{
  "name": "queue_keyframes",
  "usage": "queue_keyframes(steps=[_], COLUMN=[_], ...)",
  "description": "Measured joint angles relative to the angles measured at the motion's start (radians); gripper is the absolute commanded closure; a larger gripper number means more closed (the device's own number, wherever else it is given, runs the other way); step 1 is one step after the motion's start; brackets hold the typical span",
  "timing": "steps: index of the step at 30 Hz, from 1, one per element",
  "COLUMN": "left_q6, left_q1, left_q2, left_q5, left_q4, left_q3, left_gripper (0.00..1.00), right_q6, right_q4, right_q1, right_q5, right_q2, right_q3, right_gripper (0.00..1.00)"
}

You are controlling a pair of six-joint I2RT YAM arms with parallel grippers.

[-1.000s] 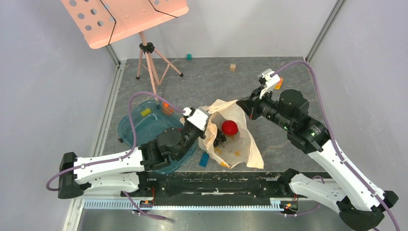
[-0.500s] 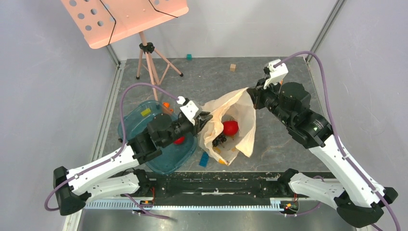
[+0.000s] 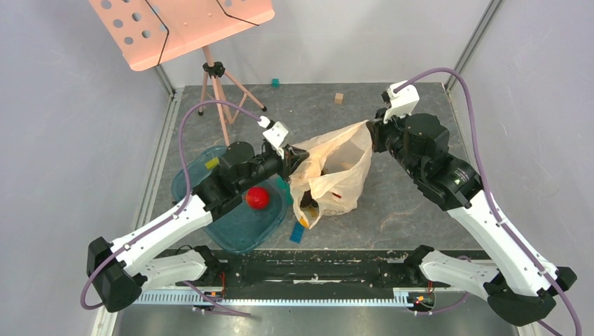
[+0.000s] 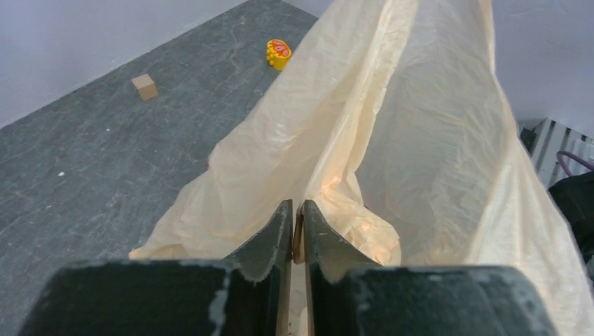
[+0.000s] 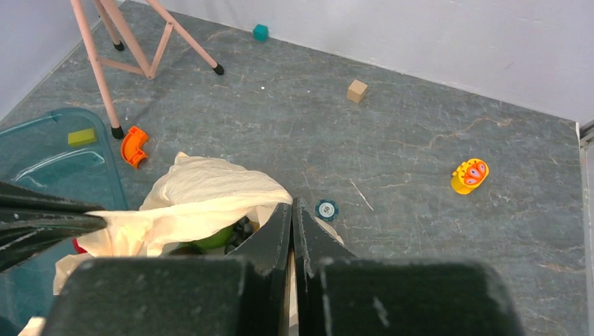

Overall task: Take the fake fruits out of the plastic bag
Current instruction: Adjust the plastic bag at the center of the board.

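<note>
Grey tabletop point(image 3: 315, 119), pale walls point(image 3: 364, 35); plastic bag point(image 3: 341, 162) centre, music stand point(image 3: 183, 26) rear-left.

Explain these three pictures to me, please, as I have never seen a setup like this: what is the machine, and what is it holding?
These are two robot arms bolted at the table's near edge, each ending in a two-finger gripper. The wide picture looks down from above and behind them; the other two come from cameras on the wrists, showing their own dark fingers. The left gripper and the right gripper each pinch an edge of the plastic bag, holding it up between them. One red fake apple lies in the teal tray. Also on the table: a pink music stand, a wooden block and a yellow toy.
</note>
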Motion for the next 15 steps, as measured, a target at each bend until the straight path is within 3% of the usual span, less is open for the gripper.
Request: queue_keyframes(steps=[2,3,9,15], left_q6=[-0.019,-0.033,-0.081,-0.143], left_q1=[0.019,0.027,0.036,0.036], left_q2=[-0.001,-0.001,-0.014,-0.149], left_q5=[0.014,0.028,0.100,0.134], left_q4=[0.000,0.000,-0.040,-0.039], left_q3=[0.002,0.002,0.009,-0.036], left_gripper=[0.43,0.39,0.28,0.17], right_q6=[-0.002,-0.002,-0.003,-0.003], right_q4=[0.000,0.000,0.003,0.007], right_q1=[-0.001,-0.002,-0.002,-0.002], right_q5=[0.000,0.000,-0.026,-0.048], right_q2=[-0.003,-0.005,-0.019,-0.019], right_q3=[-0.008,-0.011,-0.029,-0.029], right_gripper=[1.00,1.00,1.00,1.00])
